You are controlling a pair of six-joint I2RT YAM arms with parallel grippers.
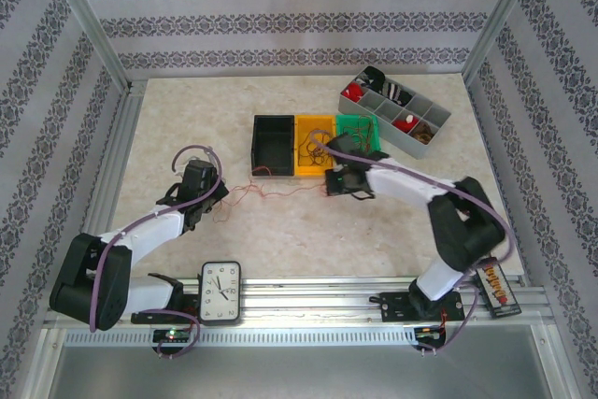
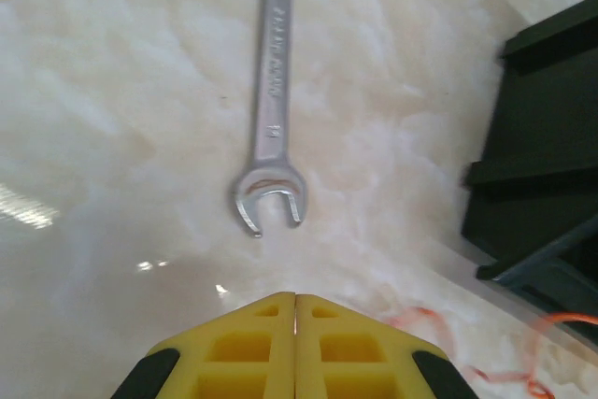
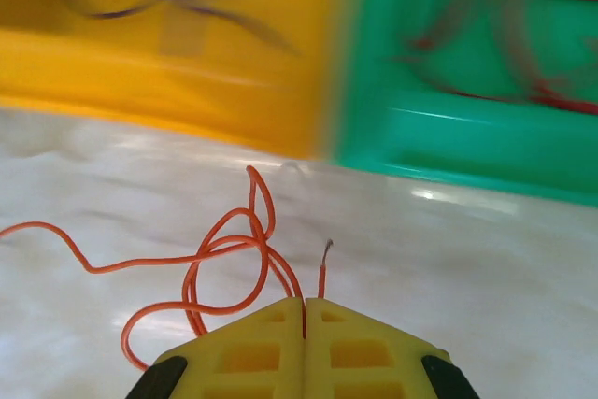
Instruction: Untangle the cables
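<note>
Status: right pincer (image 3: 304,304) clenched on orange cable (image 3: 224,251); left pincer (image 2: 295,298) clenched, any held item not discernible.
Cable loops lie mid-counter (image 3: 467,259), left of the right pincer, near the blurred yellow bin (image 3: 187,81) and green bin (image 3: 448,128); gripped section hidden between the fingers. Bin contents indistinct.

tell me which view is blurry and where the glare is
right wrist: yellow bin and green bin blurred and smeared, orange cable at the right hand sharp; left wrist: wrench fairly sharp, glare patches on the table; top external: even light, sharp except the blurred right arm, soft shadows
</note>
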